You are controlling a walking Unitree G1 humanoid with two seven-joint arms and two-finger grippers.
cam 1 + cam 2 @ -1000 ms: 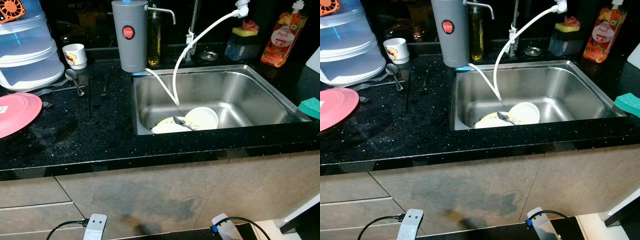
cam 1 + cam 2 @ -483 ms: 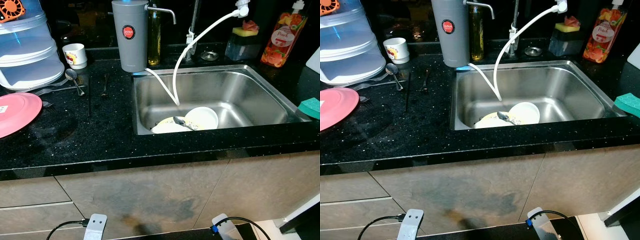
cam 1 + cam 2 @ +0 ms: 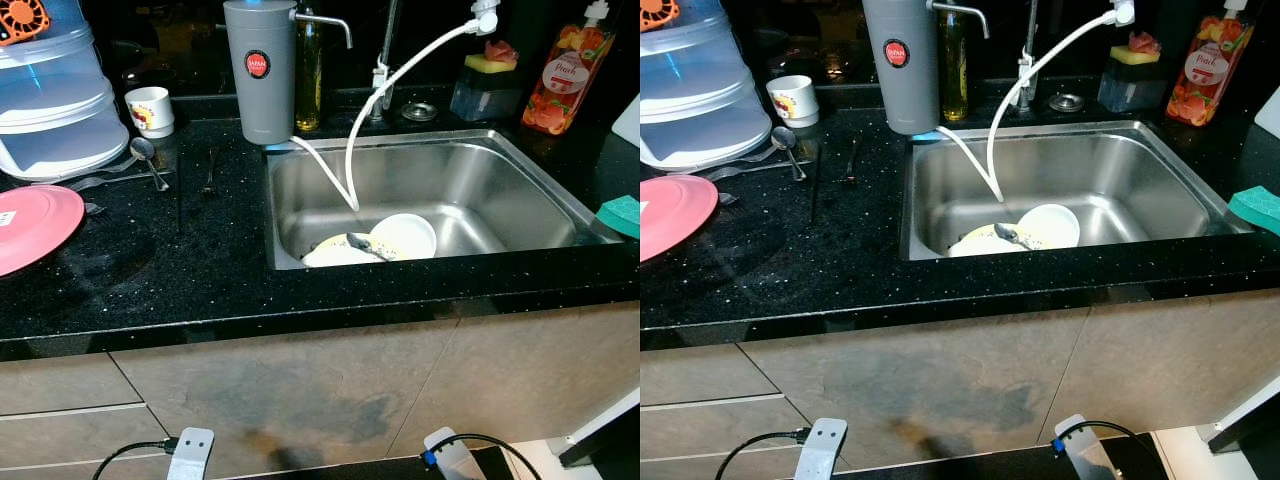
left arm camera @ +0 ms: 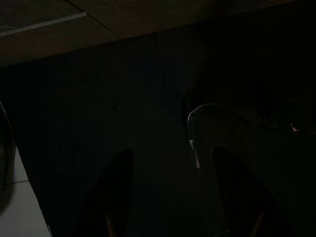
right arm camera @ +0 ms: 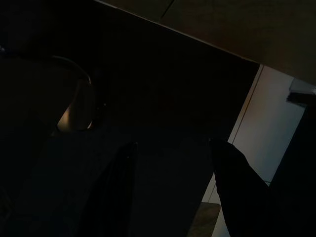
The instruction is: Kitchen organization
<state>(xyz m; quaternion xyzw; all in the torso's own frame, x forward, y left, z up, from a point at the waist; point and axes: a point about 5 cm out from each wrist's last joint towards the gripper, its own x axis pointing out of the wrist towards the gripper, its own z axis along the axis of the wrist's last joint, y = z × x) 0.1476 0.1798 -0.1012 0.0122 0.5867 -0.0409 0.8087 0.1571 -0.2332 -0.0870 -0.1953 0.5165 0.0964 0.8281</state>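
Note:
A steel sink (image 3: pixel 500 175) is set into the black counter (image 3: pixel 180 270). In its basin lie a yellowish plate (image 3: pixel 325 254), a white bowl (image 3: pixel 405 236) and a spoon (image 3: pixel 362 243) resting across them. A white hose (image 3: pixel 365 115) hangs from the tap into the basin. Both arms hang low in front of the cabinet. In the dark left wrist view my left gripper (image 4: pixel 173 197) has its two fingers spread with nothing between them. My right gripper (image 5: pixel 173 192) looks the same, open and empty above dark floor.
On the counter left of the sink: a pink plate (image 3: pixel 30 228), a clear stacked container (image 3: pixel 50 100), a small cup (image 3: pixel 150 110), a spoon (image 3: pixel 148 160) and other cutlery. A grey water filter (image 3: pixel 260 70), oil bottle (image 3: pixel 308 70), soap bottle (image 3: pixel 568 70) and green sponge (image 3: pixel 622 214) surround the sink.

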